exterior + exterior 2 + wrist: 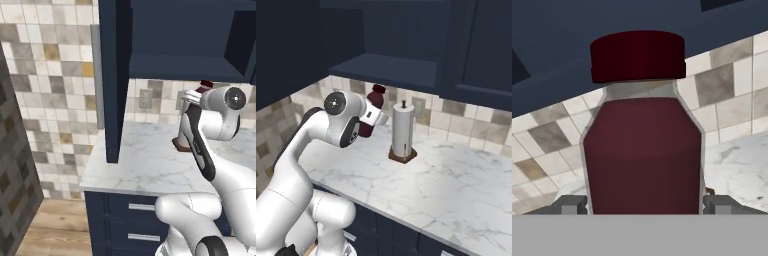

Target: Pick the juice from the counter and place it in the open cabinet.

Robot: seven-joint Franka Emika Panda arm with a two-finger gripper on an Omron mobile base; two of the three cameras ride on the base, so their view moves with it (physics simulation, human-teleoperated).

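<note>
Open cabinet (190, 45): navy, hung above left, door swung out.
Gripper (641, 205): fingers (571, 204) pressed against both sides of the juice (642, 150), clamped on it.
Juice: tilted, raised off the counter (456, 175), below the cabinet shelf.
Paper-towel roll (403, 131): stood right of the juice on the marble, before the tiled wall (55, 75).

wall: beige-grey mosaic tile (55, 75) | floor: wood planks (55, 225) | drawers: navy, silver handles (140, 220)

White paper-towel roll (403, 131) upright on dark base, tiled backsplash (55, 60) behind.
</note>
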